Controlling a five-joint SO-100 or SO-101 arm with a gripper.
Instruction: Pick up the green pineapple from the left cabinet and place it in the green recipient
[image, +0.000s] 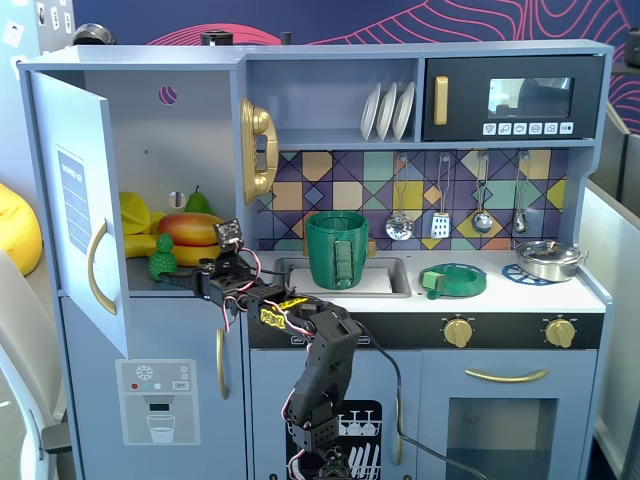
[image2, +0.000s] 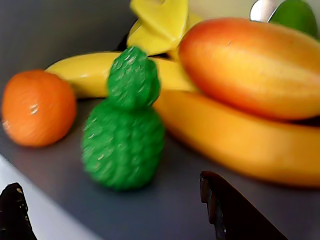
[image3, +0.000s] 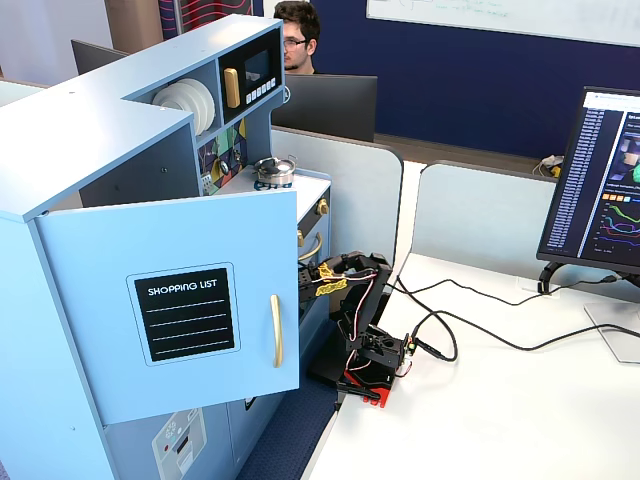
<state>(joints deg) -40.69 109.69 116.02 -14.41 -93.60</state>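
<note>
The pale blue-grey left cabinet (image: 190, 120) stands with its door swung wide, and in a fixed view the black sticker on that door (image3: 190, 312) reads "SHOPPING LIST" in white. On the grey shelf inside, the small bumpy green pineapple (image: 163, 259) stands upright at the front, right beside the long yellow bananas (image2: 240, 145), with the big red-orange mango (image: 190, 228) lying across them and a smooth green pear (image: 198, 203) peeking up behind. The wrist view adds a round orange fruit (image2: 37, 107) to the pineapple's left, apart from it. The black two-finger gripper (image: 190, 277) reaches into the cabinet just short of the pineapple, fingers spread and empty, one dark fingertip at each lower corner of the wrist view. The tall dark-green cylindrical pot (image: 337, 249) sits in the sink, well to the right.
</note>
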